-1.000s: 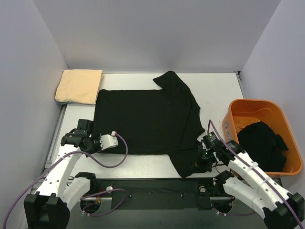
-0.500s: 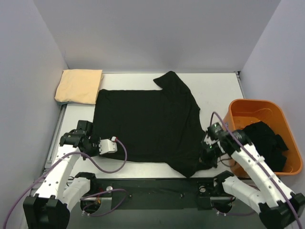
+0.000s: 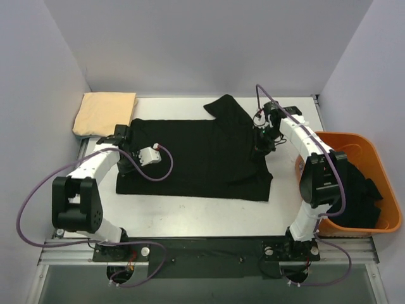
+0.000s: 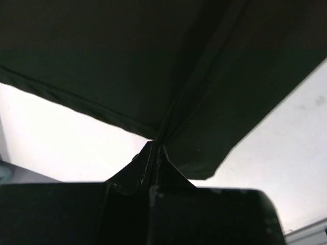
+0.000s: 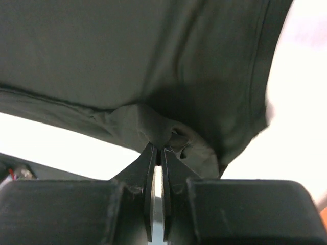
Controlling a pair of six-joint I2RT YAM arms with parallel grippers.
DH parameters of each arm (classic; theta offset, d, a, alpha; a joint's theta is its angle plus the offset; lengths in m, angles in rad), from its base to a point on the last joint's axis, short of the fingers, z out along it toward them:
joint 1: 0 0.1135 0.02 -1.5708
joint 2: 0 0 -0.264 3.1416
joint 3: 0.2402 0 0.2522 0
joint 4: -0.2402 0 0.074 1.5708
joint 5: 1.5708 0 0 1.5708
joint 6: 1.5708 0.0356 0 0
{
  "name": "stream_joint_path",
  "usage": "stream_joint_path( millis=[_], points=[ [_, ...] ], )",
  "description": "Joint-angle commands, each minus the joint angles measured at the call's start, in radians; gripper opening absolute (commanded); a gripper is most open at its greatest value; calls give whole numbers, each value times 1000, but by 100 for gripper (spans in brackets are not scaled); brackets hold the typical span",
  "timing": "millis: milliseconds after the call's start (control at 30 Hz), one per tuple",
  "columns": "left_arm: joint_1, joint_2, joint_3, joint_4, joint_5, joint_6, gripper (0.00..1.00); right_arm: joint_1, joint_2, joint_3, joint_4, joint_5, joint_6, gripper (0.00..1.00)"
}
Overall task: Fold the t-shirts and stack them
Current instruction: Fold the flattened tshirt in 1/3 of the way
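Top external view: a black t-shirt (image 3: 196,158) is being folded toward the back in the middle of the white table (image 3: 190,212). A folded tan t-shirt (image 3: 104,114) sits at 10 o'clock. An orange bin (image 3: 348,147) at 4 o'clock holds more black cloth. Bare table shows at 6 o'clock.

Left wrist view: the left gripper (image 4: 155,149) pinches the shirt's edge tight.

Right wrist view: the right gripper (image 5: 158,153) squeezes a bunched bit of cloth. The shirt looks soft, light and floppy, so I think edges and corners are best to grab.
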Motion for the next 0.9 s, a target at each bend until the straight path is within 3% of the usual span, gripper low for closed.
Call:
stream_joint_path(
  millis=[0, 133, 367, 867],
  points=[
    [11, 135, 137, 87, -3, -78, 0, -11, 130, 206, 13, 33, -113, 0],
    [14, 238, 249, 74, -17, -128, 0, -25, 232, 323, 4, 29, -124, 0],
    [23, 286, 270, 97, -42, -126, 0, -56, 300, 492, -26, 75, -137, 0],
    [25, 373, 330, 158, -103, -177, 0, -68, 429, 613, -29, 13, -132, 0]
  ],
)
